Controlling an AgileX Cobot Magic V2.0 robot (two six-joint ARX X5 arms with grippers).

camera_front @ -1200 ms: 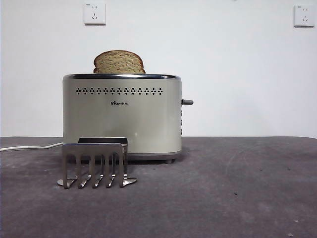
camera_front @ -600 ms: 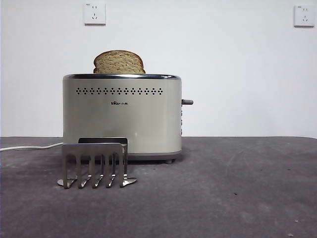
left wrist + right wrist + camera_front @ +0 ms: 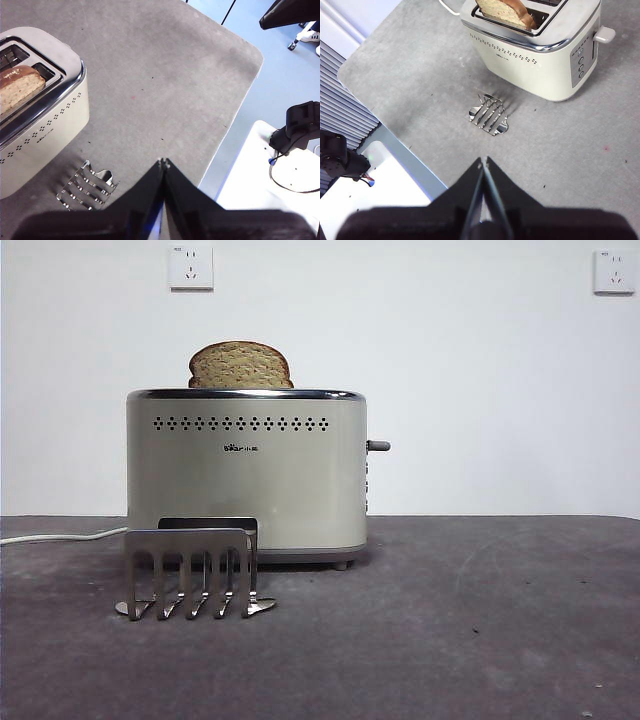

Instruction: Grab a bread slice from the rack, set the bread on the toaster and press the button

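Observation:
The slice of bread stands in a slot of the cream toaster, its domed top poking above the chrome rim; it also shows in the wrist views. The metal rack stands bare in front of the toaster. The toaster's lever sticks out on its right side, up high. My left gripper is shut and held high above the table, away from everything. High over the table, my right gripper is shut and holds nothing.
A white cord runs left from the toaster across the grey table. Two wall sockets sit on the white wall behind. The table's edges show in both wrist views, with floor and equipment beyond.

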